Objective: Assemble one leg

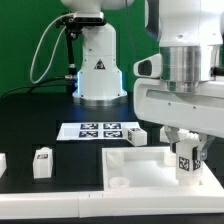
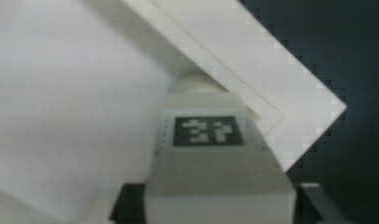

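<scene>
My gripper [image 1: 186, 148] is shut on a leg [image 1: 186, 161], a small white block with a black-and-white code tag facing the camera. It holds the leg upright over the large white panel [image 1: 140, 172], near the panel's corner at the exterior view's right. In the wrist view the leg [image 2: 211, 150] runs out from between the dark fingers [image 2: 136, 205], and its far end sits at the panel's raised corner rim [image 2: 257, 80]. I cannot tell whether the leg touches the panel. The leg's peg is hidden.
Two more legs lie on the black table, one [image 1: 42, 162] left of the panel and one [image 1: 136, 134] behind it. Another white part [image 1: 2, 160] shows at the left edge. The marker board [image 1: 98, 130] lies before the robot base [image 1: 98, 70].
</scene>
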You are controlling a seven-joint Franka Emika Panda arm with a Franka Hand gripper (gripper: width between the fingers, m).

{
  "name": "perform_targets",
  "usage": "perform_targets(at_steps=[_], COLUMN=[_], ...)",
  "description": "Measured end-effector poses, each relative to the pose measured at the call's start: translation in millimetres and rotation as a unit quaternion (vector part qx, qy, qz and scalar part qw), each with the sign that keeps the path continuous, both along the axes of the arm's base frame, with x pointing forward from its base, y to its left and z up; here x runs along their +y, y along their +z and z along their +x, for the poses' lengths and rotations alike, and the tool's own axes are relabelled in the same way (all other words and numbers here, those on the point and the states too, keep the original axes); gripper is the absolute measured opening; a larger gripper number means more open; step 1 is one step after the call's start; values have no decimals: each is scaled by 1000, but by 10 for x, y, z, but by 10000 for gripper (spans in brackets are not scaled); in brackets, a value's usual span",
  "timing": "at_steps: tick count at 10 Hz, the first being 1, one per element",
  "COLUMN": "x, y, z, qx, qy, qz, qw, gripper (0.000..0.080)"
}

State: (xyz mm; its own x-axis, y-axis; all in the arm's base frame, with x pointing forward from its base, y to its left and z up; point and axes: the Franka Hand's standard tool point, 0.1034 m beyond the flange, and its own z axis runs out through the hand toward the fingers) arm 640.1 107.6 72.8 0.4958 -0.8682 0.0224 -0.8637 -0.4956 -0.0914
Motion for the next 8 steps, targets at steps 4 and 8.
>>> perform_targets(at_steps=[4,8], x=[0,0], y=[-5,-6], z=[2,0], qx=[13,19], qy=[-260,-353], qz=[36,48], qw=[965,934], gripper=[287,287])
